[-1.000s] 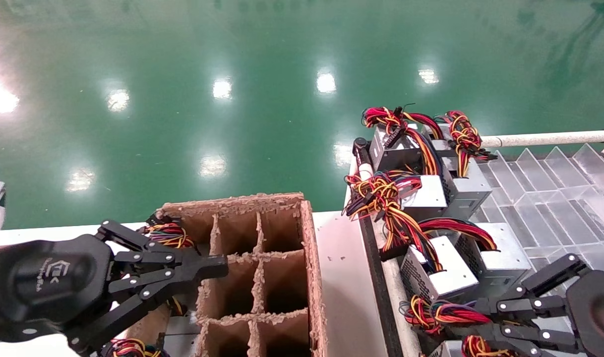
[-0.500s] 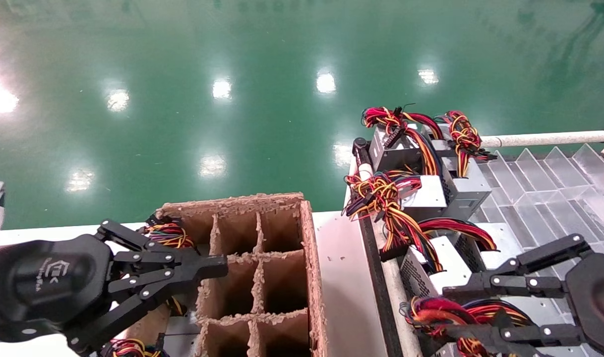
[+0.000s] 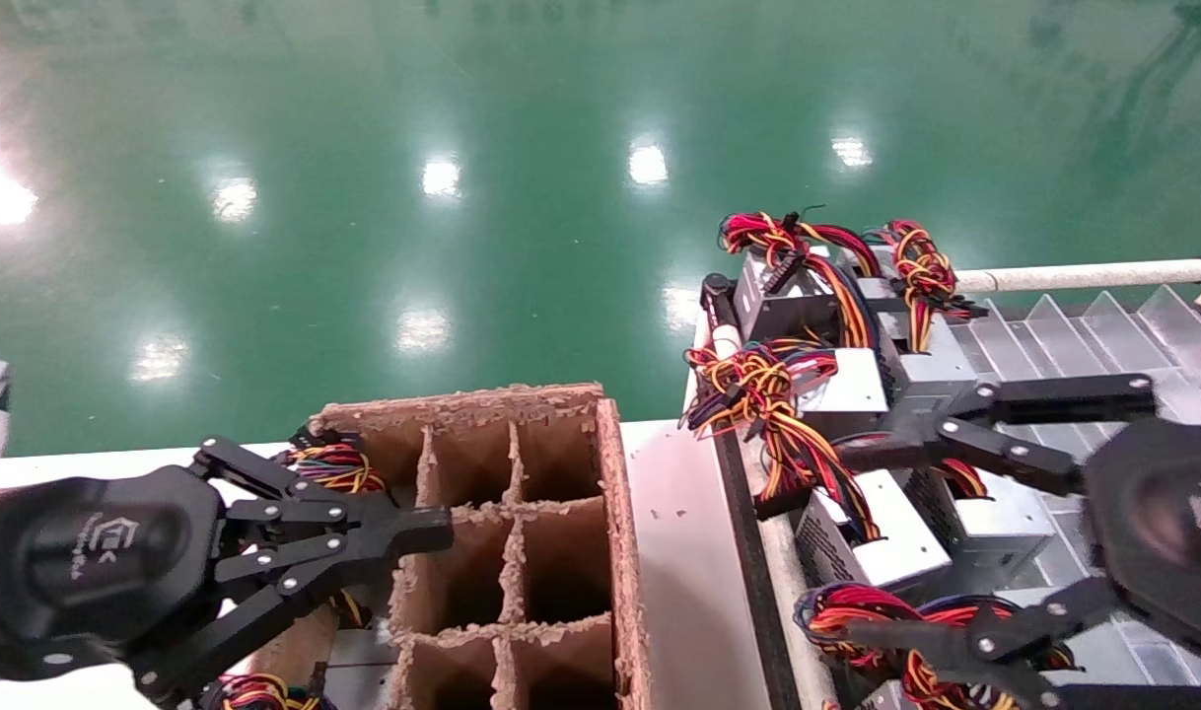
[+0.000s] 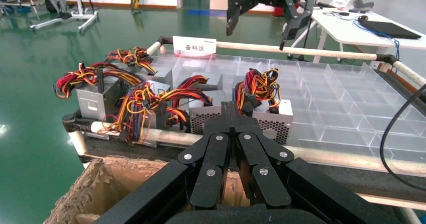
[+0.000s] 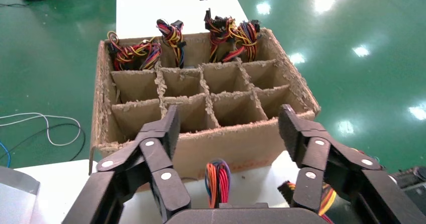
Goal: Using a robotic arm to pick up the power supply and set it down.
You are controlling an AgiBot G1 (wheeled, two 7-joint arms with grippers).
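Now right gripper point(image 3: 847, 547) hovers over power supply point(image 3: 882, 537) at rack's near left edge, fingers spread wide, one on far side, one on near side, not touching. Unit's long axis runs front-back, wire bundle leftward. Gripper has risen since earlier. Left gripper point(image 3: 433, 532) closed over cardboard box point(image 3: 615, 513).

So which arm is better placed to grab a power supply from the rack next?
The right. Its gripper hangs open directly over the power supplies on the rack, fingers either side of one. The left gripper is shut and sits over the cardboard box, away from the rack.
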